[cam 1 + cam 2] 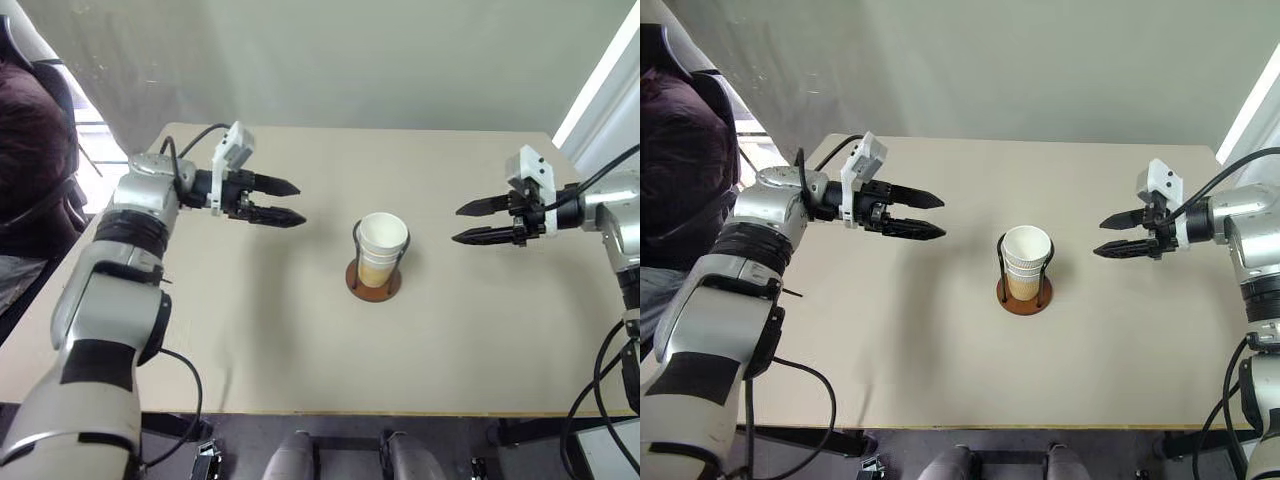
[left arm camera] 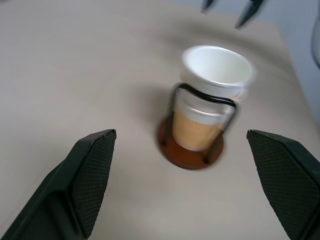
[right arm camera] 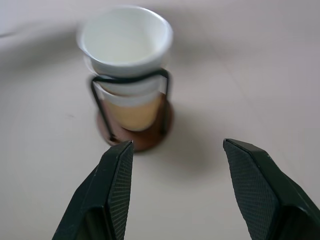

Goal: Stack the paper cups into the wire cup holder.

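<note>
The paper cups [image 1: 382,243] sit nested one inside another in the wire cup holder [image 1: 374,280] at the middle of the table, white rims on top, yellow-orange band below. Black wire loops rise beside the stack from the rust-brown disc base [image 2: 187,152]. My left gripper [image 1: 284,201] hovers open to the left of the stack, pointing at it, with nothing between its fingers. On the other side, my right gripper [image 1: 470,223] also stands open and empty, aimed at the stack. The cups [image 3: 126,55] show upright in both wrist views.
The beige table [image 1: 250,340] has bare surface all around the holder. A person with dark clothing [image 1: 30,130] sits off the table's left edge. A pale wall lies behind the far edge, and a white frame [image 1: 600,80] stands at the right.
</note>
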